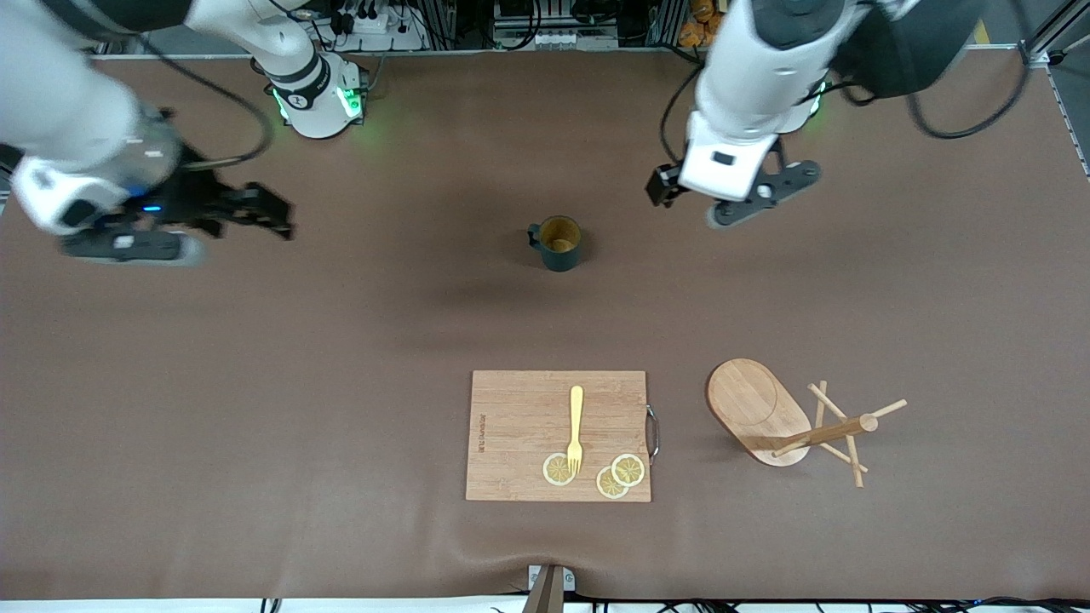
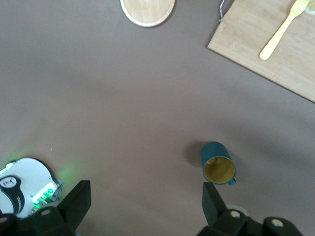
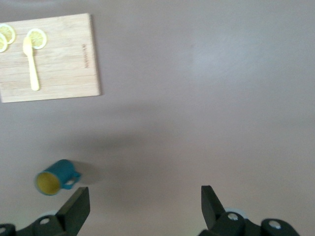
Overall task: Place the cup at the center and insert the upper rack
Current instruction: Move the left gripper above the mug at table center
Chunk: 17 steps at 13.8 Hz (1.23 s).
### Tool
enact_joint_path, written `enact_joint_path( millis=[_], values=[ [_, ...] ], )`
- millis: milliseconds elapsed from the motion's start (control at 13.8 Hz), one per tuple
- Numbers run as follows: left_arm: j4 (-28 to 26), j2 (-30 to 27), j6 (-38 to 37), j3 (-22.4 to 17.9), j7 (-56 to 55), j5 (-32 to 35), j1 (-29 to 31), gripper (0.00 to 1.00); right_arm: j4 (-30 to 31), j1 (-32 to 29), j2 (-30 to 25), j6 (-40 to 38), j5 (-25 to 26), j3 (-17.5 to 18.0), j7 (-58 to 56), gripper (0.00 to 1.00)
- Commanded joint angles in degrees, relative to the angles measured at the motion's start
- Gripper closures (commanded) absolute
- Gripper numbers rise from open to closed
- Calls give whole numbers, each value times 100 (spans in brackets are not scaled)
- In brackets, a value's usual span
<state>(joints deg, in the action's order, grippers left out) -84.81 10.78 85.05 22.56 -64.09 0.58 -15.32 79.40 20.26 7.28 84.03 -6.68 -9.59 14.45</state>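
Note:
The cup [image 1: 558, 243], a dark teal mug with a yellowish inside, stands upright on the brown table near its middle; it also shows in both wrist views [image 2: 218, 164] [image 3: 51, 178]. The upper rack [image 1: 758, 407], a light wooden mug tree, sits nearer the front camera toward the left arm's end; its post and crossing pegs [image 1: 843, 430] point toward that end. Its oval base [image 2: 147, 10] shows in the left wrist view. My left gripper [image 1: 749, 200] [image 2: 146, 194] hangs open and empty over the table beside the cup. My right gripper [image 1: 264, 213] [image 3: 144, 199] hangs open and empty toward the right arm's end.
A rectangular wooden cutting board [image 1: 519, 426] lies near the table's front edge, between the cup and the front camera. On it lie a yellow fork [image 1: 576, 426] and lemon slices [image 1: 558, 468]. Both robot bases stand along the back edge.

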Motion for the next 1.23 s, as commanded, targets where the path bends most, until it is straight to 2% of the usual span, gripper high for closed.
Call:
enact_joint_path(
  millis=[0, 290, 435, 580, 798, 1160],
  values=[
    [88, 275, 55, -6, -575, 301, -364, 0, 260, -459, -262, 9, 299, 150, -704, 0],
    [97, 565, 345, -15, -1298, 495, -752, 0, 277, -1364, -280, 87, 317, 150, -1671, 0],
    [97, 749, 424, -15, -1613, 644, -980, 0, 286, -1612, -271, 167, 552, 150, -1883, 0],
    [97, 978, 556, -15, -1982, 837, -1182, 0, 321, -1621, -271, 219, 992, 150, -2051, 0],
    [97, 1093, 732, -41, -2283, 970, -1385, 0, 558, -1735, -289, 255, 994, 150, -2095, 0],
    [105, 1277, 785, -41, -2661, 1330, -1666, 0, 585, -1867, -315, 325, 1002, 150, -2262, 0]
  ],
)
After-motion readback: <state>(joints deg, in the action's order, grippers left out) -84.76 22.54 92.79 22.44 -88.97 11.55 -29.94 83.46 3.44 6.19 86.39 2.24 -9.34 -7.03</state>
